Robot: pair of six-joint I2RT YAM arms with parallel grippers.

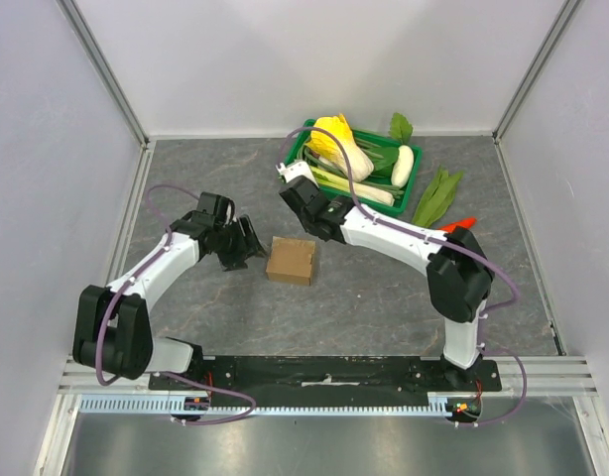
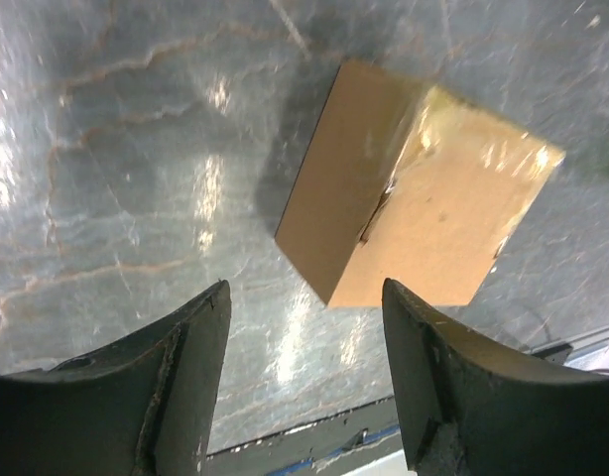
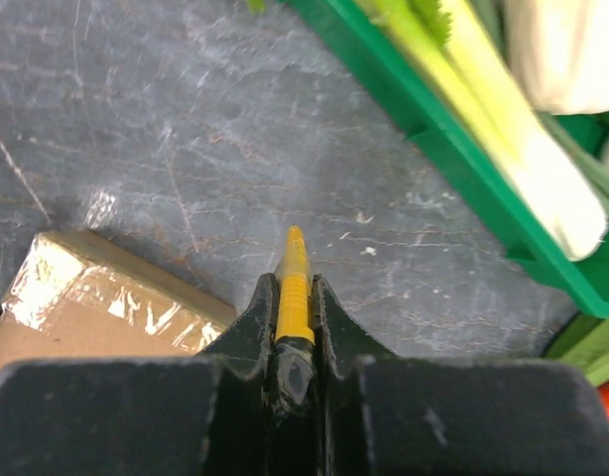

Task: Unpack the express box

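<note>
The box (image 1: 292, 260) sits near the middle of the tabletop (image 1: 384, 297), a little toward the left edge, with its flap down. Its faces are plain brown, and glossy clear tape shines across the top (image 2: 453, 169). The left hand (image 1: 240, 248) is just beside the box on the side facing the left edge, not touching it. Its fingers (image 2: 200, 327) are spread wide with nothing between them.

The right hand (image 3: 293, 288) is beyond the box, between it and the green crate (image 1: 306, 126). Its fingers are pinched tight on a thin yellow pointed tool (image 3: 292, 253), whose tip sticks out over bare tabletop. The crate stands against the far edge and holds a yellow cabbage (image 1: 334, 139) and pale stalks (image 3: 523, 169). Loose green leaves (image 1: 438, 193) lie beside the crate toward the right edge.
</note>
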